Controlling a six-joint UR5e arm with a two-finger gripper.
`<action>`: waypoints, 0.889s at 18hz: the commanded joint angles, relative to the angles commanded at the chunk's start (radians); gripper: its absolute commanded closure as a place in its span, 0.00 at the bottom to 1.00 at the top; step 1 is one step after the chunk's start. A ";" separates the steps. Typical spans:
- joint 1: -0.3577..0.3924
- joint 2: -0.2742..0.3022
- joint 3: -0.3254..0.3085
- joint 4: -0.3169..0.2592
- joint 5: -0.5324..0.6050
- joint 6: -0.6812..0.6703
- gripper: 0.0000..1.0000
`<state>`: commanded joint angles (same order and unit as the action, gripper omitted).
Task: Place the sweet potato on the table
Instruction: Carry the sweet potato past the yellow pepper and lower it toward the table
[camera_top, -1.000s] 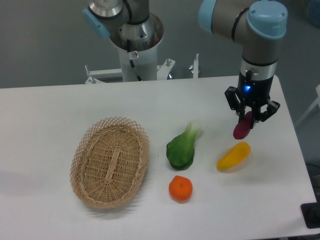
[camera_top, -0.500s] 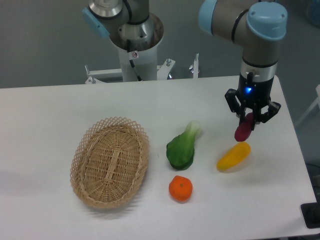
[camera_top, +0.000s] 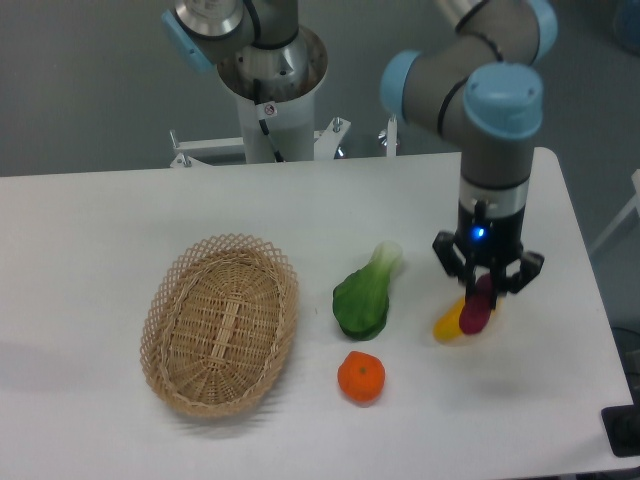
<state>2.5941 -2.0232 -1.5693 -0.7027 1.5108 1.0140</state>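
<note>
One tuber being carried: sweet potato (camera_top: 474, 314) hanging pinched in gripper (camera_top: 485, 292), high over table (camera_top: 120, 215) at its right side, overlapping yellow pepper (camera_top: 450, 322) in view. Needing to clear the pepper sideways before lowering, probably toward bare surface nearer the lower edge in view, then setting down gently and opening only once resting, to avoid rolling. Arm reaching from upper right, wrist pointing down at a tilt, fingers closed on the tuber's upper end. Bok choy (camera_top: 364, 295), orange (camera_top: 361, 377), basket (camera_top: 220, 323) sitting well left.
</note>
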 joint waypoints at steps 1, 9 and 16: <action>-0.008 -0.014 0.000 0.003 0.009 0.000 0.67; -0.045 -0.118 0.043 0.032 0.011 -0.172 0.67; -0.051 -0.160 0.043 0.042 0.011 -0.181 0.67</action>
<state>2.5434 -2.1828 -1.5263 -0.6611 1.5217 0.8329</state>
